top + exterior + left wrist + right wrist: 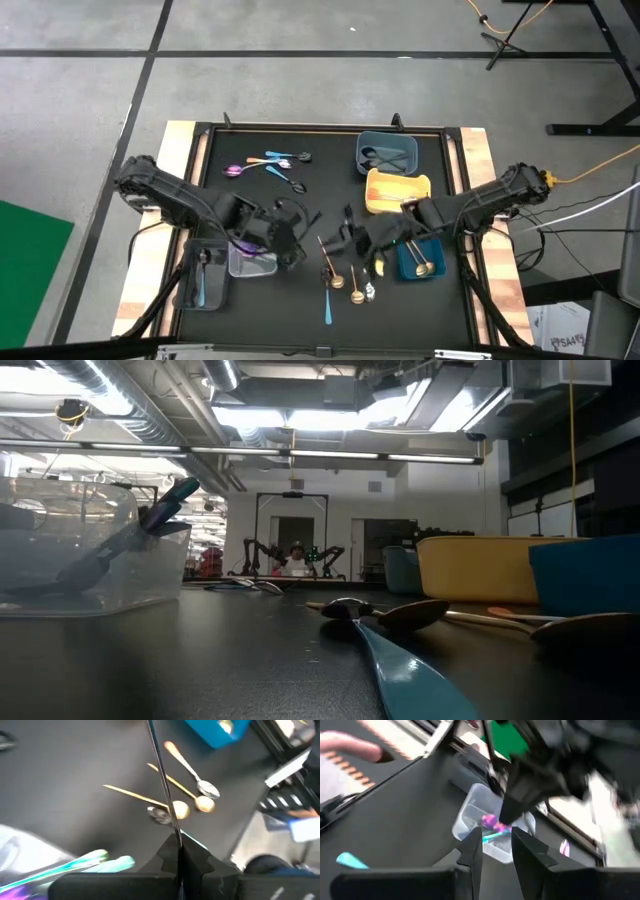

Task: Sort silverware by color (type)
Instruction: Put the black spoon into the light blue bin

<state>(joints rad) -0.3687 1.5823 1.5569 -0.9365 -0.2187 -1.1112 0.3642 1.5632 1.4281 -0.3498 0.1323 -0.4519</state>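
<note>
Spoons (340, 280) lie scattered on the tabletop (320, 190). Left gripper (177, 851) pinches a thin black spoon (161, 767). Right gripper (496, 845) hangs slightly parted, holding nothing.

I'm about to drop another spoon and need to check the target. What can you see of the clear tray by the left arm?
The clear tray is a shallow rectangular box of see-through plastic with rounded corners. It sits flat and open-topped on the black table on the left arm's side. A purple spoon and a teal spoon lie inside. The left gripper, shut on a black spoon, hangs well above the table, off to the right of the tray.
</note>
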